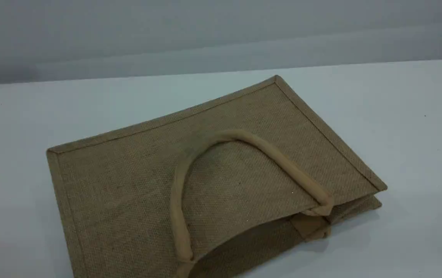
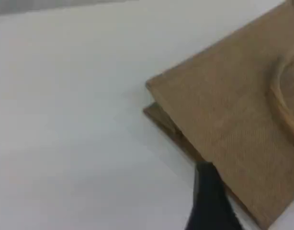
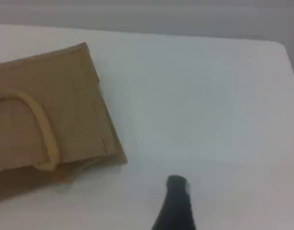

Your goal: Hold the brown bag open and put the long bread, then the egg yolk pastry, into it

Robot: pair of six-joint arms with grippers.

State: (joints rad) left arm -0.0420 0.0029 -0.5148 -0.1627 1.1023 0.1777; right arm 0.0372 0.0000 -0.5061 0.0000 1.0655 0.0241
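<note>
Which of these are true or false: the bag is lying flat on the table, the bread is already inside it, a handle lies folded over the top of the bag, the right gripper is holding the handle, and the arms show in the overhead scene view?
1. The bag lies flat on the table. True.
2. The bread is inside the bag. False: no bread shows in any view, and the bag looks flat, its mouth only slightly open.
3. A handle lies folded over the bag's top side. True.
4. The right gripper is holding the handle. False: it hangs over bare table, apart from the bag, holding nothing.
5. Both arms show in the scene view. False: no arm shows there.
</note>
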